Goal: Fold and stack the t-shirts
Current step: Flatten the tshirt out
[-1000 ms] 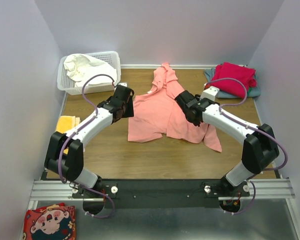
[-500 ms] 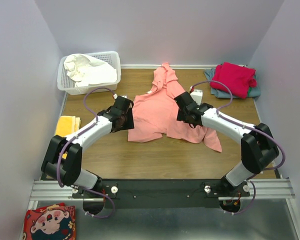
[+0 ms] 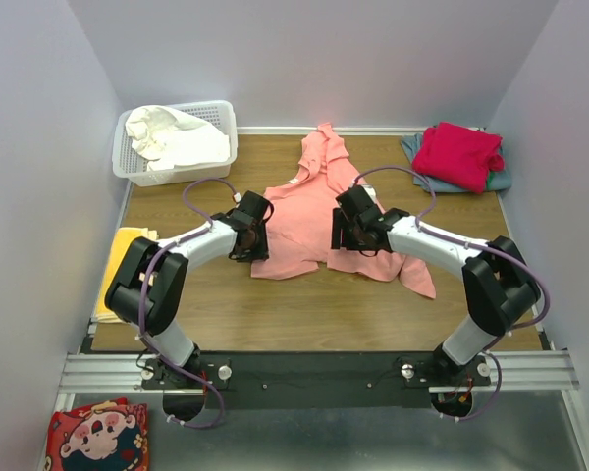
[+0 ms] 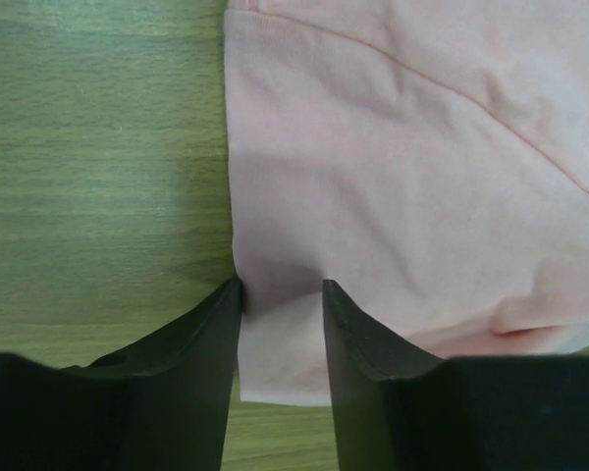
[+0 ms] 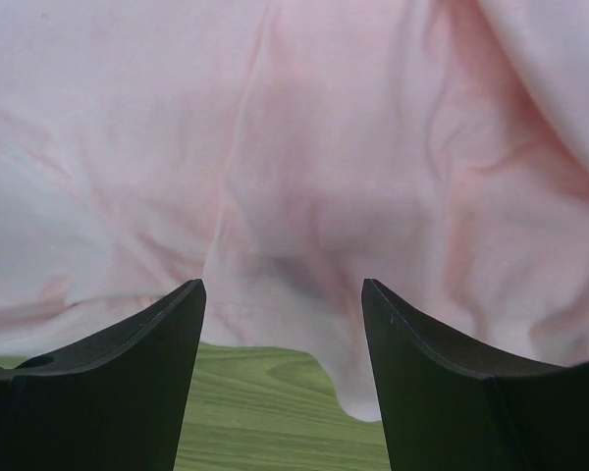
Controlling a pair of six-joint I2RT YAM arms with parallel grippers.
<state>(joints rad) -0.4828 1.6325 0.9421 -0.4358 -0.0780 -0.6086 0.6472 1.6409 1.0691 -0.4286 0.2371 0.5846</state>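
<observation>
left gripper (image 4: 282,287) astride pink shirt (image 4: 422,177) edge (jaws apart), right gripper (image 5: 282,285) spread

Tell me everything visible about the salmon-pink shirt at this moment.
The salmon-pink shirt is soft, thin-looking cloth, lying unfolded and rumpled at the middle of the wooden table. One part trails toward the far side, another toward the near right. Its left edge lies flat and straight; its right side is creased. The left hand straddles the near left edge, jaws apart; the right hand stands open over the near hem. No other shirt touches it.
</observation>
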